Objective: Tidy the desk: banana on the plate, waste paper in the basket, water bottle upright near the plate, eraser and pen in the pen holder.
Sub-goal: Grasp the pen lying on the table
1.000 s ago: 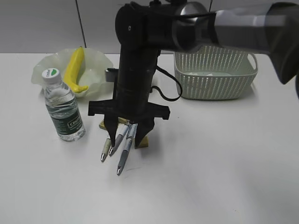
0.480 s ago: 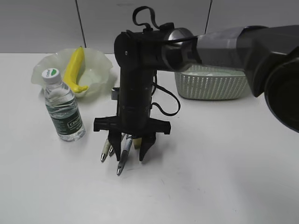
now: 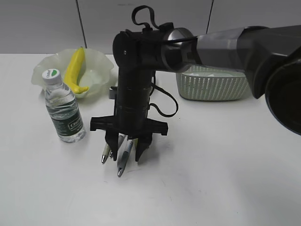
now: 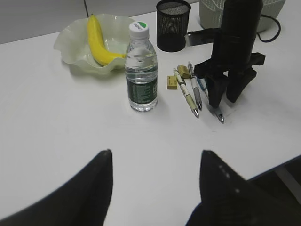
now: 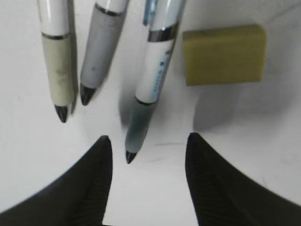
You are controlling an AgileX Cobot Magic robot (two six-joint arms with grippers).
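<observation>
Pen [image 5: 149, 84] with the grey grip lies flat on the counter [image 3: 211, 179], rightmost of three, tip between the parted jaws of the right gripper [image 5: 146, 162], nothing clamped. Centre over the barrel, not the tip; clear the neighbouring grey pen [image 5: 96, 61] and the eraser [image 5: 225, 54]. Left gripper [image 4: 155, 174] apart, idle. Pen holder [image 4: 173, 24] behind.
</observation>
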